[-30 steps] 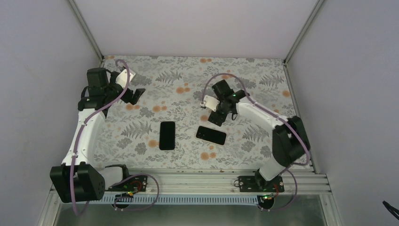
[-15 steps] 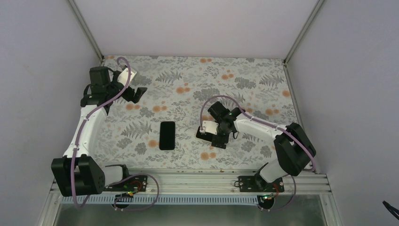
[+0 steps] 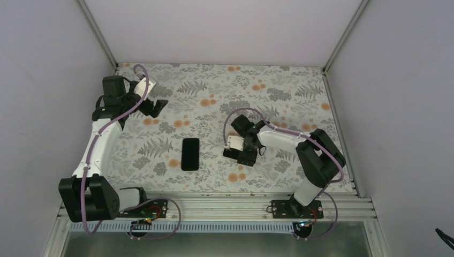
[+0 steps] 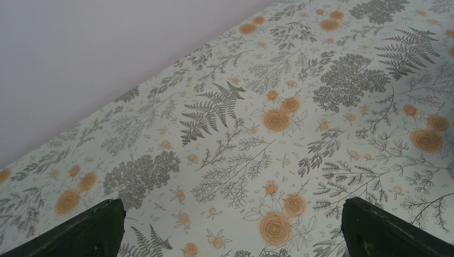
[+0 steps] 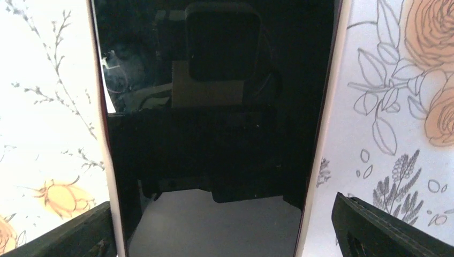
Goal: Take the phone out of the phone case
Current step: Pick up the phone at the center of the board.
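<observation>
A phone (image 5: 214, 107) with a glossy black screen and pale side edges lies flat on the floral table cover. It fills the right wrist view. My right gripper (image 5: 225, 235) is open and low over it, with one finger on each side of its long edges. In the top view the right gripper (image 3: 242, 155) hides most of the phone (image 3: 229, 153). A second flat black slab (image 3: 190, 153) lies left of it, and I cannot tell whether it is a case or a phone. My left gripper (image 3: 155, 107) is open and empty at the far left, above bare cover (image 4: 230, 230).
The floral cover (image 3: 214, 85) spans the whole table between grey walls. An aluminium rail (image 3: 225, 206) runs along the near edge by the arm bases. The right arm's cable (image 3: 235, 115) loops above its wrist.
My right gripper has come down and towards the near edge, from behind the phone to straddling it. The left arm has barely moved.
</observation>
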